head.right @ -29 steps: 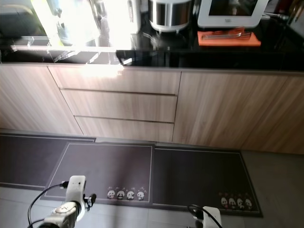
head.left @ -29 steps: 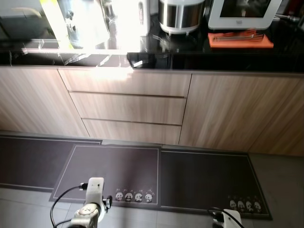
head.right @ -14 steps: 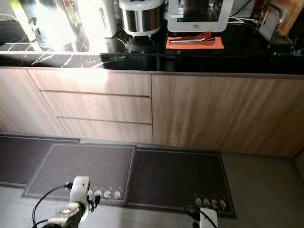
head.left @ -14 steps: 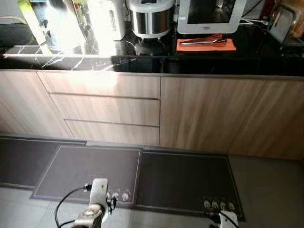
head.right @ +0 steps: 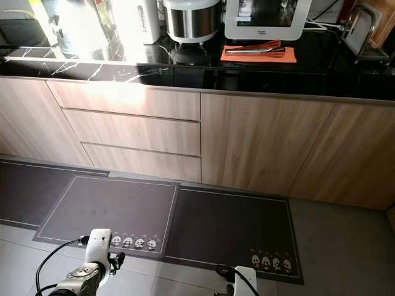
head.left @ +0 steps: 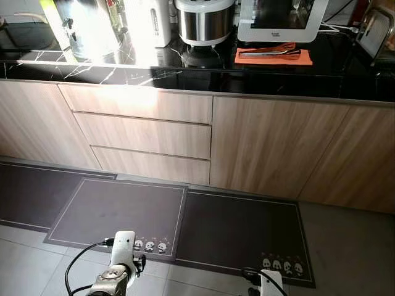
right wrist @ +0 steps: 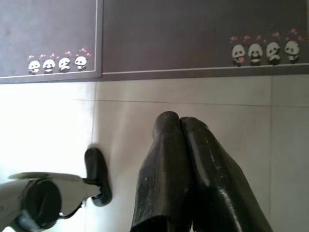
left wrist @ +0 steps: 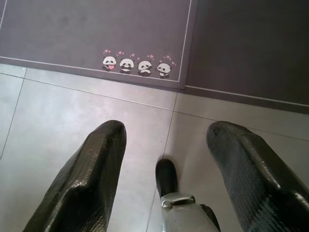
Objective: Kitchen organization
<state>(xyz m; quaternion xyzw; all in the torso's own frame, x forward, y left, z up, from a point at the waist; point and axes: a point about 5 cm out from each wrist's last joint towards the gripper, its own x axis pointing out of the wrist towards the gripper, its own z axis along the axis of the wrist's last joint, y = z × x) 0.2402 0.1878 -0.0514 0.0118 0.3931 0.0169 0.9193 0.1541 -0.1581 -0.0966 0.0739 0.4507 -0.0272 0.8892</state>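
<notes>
Head views: robot faces a black counter (head.left: pixel 203 73) over wooden drawers (head.left: pixel 145 132) and a cupboard door (head.left: pixel 265 145). On the counter, a rice cooker (head.left: pixel 204 20) sits just left of a white microwave (head.left: pixel 281 18); an orange mat (head.left: pixel 273 56) with tongs (head.left: pixel 270 52) lies in front of the microwave, a white kettle (head.left: pixel 154 21) left of the cooker. Compared with a second ago the whole scene has slid and the counter sits more slanted, so the camera moved, not the objects; likely the robot is turning and moving right along the counter, no handling begun.

Left wrist view: left gripper (left wrist: pixel 166 140) hangs low over floor tiles, fingers wide apart, empty, near the panda floor mat (left wrist: pixel 96 29).

Right wrist view: right gripper (right wrist: pixel 179 121) also hangs idle, fingers pressed together, holding nothing, over tiles beside the mat.

Both are well below the counter.
</notes>
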